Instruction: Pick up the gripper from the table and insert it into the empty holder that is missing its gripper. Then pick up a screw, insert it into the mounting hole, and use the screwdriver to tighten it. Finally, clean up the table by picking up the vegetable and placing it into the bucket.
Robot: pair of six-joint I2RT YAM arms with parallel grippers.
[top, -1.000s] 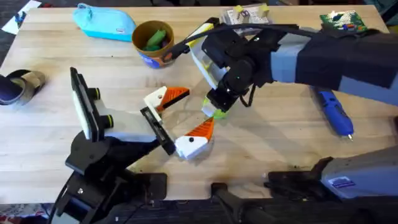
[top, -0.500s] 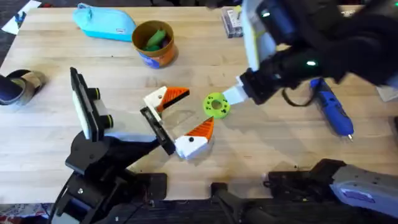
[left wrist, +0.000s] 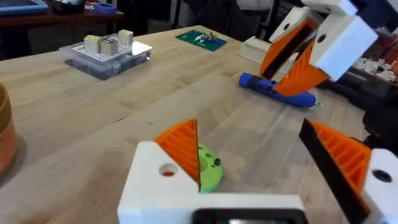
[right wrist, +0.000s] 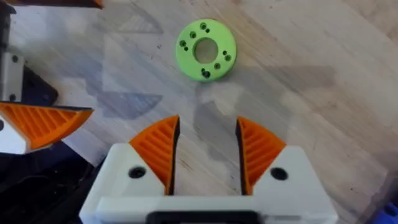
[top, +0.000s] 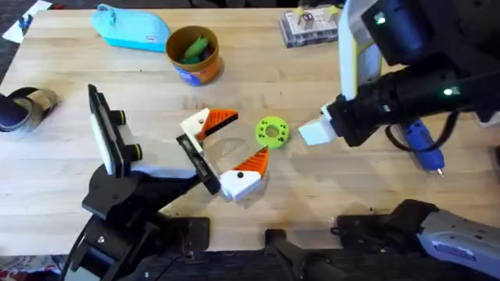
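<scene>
My left gripper stands wide open, with a white-and-orange finger at one end of its black bar and another at the other. Both fingers rise in the left wrist view. A green disc with a centre hole lies flat on the table just past their tips. My right gripper hovers open to the right of the disc, nothing between its pads. The blue screwdriver lies at the right. The yellow-orange bucket holds green vegetable pieces.
A light-blue pouch lies at the back left beside the bucket. A clear box of small parts sits at the back middle, a green circuit board to the right of it. A tape roll rests at the left edge.
My right gripper rose away from the green disc and drew back to the right. The disc now lies alone on the table. The left arm has not moved.
</scene>
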